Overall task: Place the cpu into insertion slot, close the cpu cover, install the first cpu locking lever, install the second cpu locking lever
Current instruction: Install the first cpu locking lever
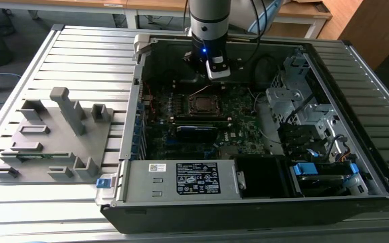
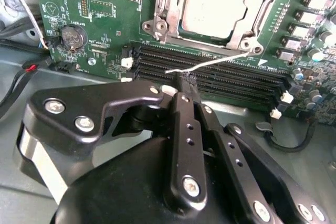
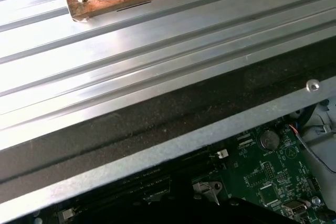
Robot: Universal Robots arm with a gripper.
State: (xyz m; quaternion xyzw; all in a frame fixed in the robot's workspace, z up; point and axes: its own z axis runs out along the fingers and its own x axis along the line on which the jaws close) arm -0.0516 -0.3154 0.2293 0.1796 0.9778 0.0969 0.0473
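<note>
In the second wrist view the cpu point(image 2: 212, 3) lies flat in the insertion slot point(image 1: 203, 105), its dull silver top showing through the cut-out of the cpu cover point(image 2: 206, 36), which is folded down around it. A thin wire locking lever point(image 2: 220, 60) runs along the socket's edge above the memory slots. My gripper point(image 2: 184, 80) is shut on that lever's free end, just off the socket's corner. In the exterior view the gripper point(image 1: 220, 71) hangs inside the open computer case, right behind the socket.
Black memory slots point(image 2: 226, 74) lie beside the socket, and a coin battery point(image 2: 72, 36) and loose cables point(image 2: 16, 77) sit nearby. The drive cage point(image 1: 296, 101) stands at the exterior view's right, the labelled power supply point(image 1: 181, 179) in front. A grey fixture point(image 1: 52, 131) rests on the slatted table.
</note>
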